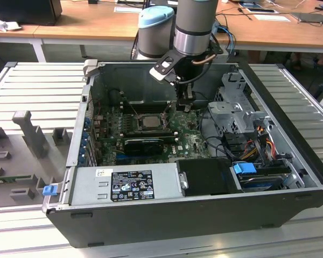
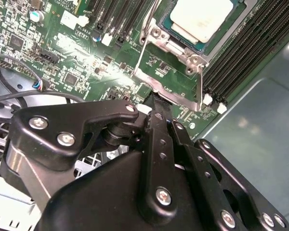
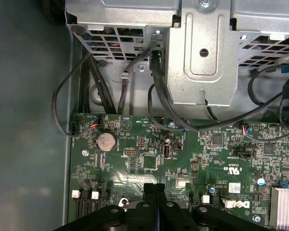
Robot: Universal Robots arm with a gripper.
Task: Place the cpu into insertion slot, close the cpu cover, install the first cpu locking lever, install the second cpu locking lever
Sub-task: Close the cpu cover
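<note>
Part of the cpu (image 2: 202, 17) beyond the picture's edge (cpu cover (image 2: 180, 96) rim partly behind the jaws)

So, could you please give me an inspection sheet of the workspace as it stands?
Surface: slatted metal table bearing an open case.
Job's things: cpu lies in the socket with the cover open.
Clutter: grey fixtures on the table at the exterior view's left.
Grippers: gripper shut, tip at the cover's edge.
Cables: black cables beside the drive cage.
Surroundings: wooden desks behind.
</note>
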